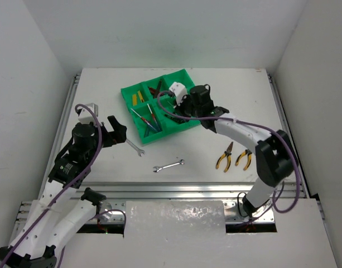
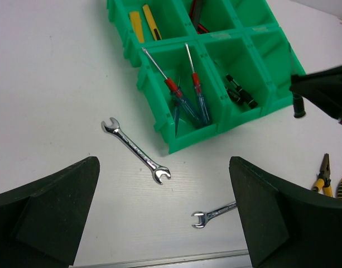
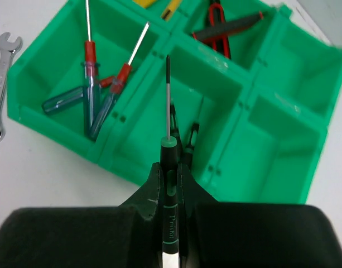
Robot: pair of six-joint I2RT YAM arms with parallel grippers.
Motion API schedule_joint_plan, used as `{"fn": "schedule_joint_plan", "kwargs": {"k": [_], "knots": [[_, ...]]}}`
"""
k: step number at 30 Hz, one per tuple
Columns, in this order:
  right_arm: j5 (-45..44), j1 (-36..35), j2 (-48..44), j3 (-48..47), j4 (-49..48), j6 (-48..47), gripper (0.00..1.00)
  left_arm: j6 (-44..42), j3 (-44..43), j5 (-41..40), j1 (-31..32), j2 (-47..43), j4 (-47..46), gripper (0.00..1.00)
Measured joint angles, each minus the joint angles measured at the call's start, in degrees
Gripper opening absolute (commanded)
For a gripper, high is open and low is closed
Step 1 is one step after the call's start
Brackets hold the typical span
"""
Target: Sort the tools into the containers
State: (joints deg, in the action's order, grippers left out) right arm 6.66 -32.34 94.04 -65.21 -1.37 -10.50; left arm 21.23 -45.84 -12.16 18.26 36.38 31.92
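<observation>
The green tray (image 1: 126,92) stands mid-table. My right gripper (image 3: 169,173) is shut on a black-and-green screwdriver (image 3: 168,153), its thin shaft pointing out over the tray's front middle compartment (image 3: 143,134), where black screwdrivers (image 3: 190,137) lie. In the top view this gripper (image 1: 184,105) is above the tray. My left gripper (image 1: 116,131) is open and empty, above two silver wrenches (image 2: 136,151) (image 2: 214,213) on the table in front of the tray. Red-and-blue screwdrivers (image 2: 184,100) lie in the front left compartment.
Two yellow-handled pliers (image 1: 225,156) (image 1: 244,159) lie on the table right of the wrenches. Yellow knives (image 2: 143,25) and a red-handled knife (image 3: 221,25) lie in the rear compartments. The right-hand compartments (image 3: 271,145) hold nothing visible. The metal rail (image 1: 176,192) runs along the near edge.
</observation>
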Motion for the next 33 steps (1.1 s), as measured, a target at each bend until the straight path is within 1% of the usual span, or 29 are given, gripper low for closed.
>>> {"fn": "schedule_joint_plan", "kwargs": {"k": [3,5,6,7,8,9,10,11,12,13,15,16,17,20,26,30,32,33], "knots": [[3.37,0.44,6.62,-5.44,-0.28,-3.63,0.00,0.00,0.00,0.00,0.00,0.00,0.00,1.00],[4.59,0.63,10.84,-9.29,0.63,-5.40,0.02,0.00,0.00,-0.02,0.00,0.00,-0.02,1.00],[5.05,0.68,13.05,-11.65,1.49,-6.19,0.08,0.02,0.00,-0.02,0.00,0.00,0.00,1.00],[5.53,0.70,15.39,-14.45,2.80,-6.78,0.17,0.00,0.02,-0.02,0.00,0.00,0.00,1.00],[5.66,0.70,17.07,-16.81,4.04,-7.17,0.28,0.00,0.02,-0.02,0.00,0.00,0.00,1.00],[5.66,0.70,18.49,-18.80,5.01,-7.43,0.41,0.00,0.04,-0.02,0.00,-0.02,0.00,1.00],[5.51,0.70,19.61,-20.44,5.86,-7.63,0.48,0.00,0.04,-0.02,0.00,-0.07,0.00,1.00],[5.31,0.70,20.00,-21.00,6.27,-7.76,0.64,0.00,0.04,-0.02,-0.07,-0.09,0.00,1.00],[4.96,0.70,20.09,-21.22,6.88,-7.85,0.64,0.00,0.04,-0.02,-0.13,-0.11,-0.02,1.00],[4.35,0.70,19.91,-21.14,7.41,-7.96,0.74,0.00,0.04,0.00,-0.22,-0.11,-0.02,1.00],[3.17,0.70,19.43,-20.72,7.96,-7.67,0.84,0.00,0.07,0.00,-0.31,-0.11,-0.02,1.00],[2.40,0.70,18.82,-20.17,8.31,-7.52,0.97,0.00,0.07,0.00,-0.37,-0.11,-0.02,1.00],[1.73,0.70,17.90,-19.63,9.05,-6.95,0.99,0.00,0.09,0.00,-0.37,-0.11,-0.02,1.00],[-1.77,0.70,14.49,-19.21,12.52,-4.22,0.99,0.00,0.11,0.00,-0.37,-0.13,-0.02,1.00],[-12.83,1.22,5.77,-17.79,19.26,10.80,0.99,0.02,0.13,-0.24,-0.37,-0.87,0.00,1.00],[-17.31,2.67,0.63,-9.68,21.75,17.51,0.98,0.02,0.13,-0.22,-0.37,-0.87,0.00,1.00],[-18.58,4.35,-1.92,-3.58,23.15,20.44,0.98,0.02,0.13,-0.22,-0.37,-0.90,0.00,1.00],[-18.91,5.62,-3.30,-0.57,24.41,22.27,0.96,0.02,0.15,-0.22,-0.37,-1.05,0.00,1.00]]}}
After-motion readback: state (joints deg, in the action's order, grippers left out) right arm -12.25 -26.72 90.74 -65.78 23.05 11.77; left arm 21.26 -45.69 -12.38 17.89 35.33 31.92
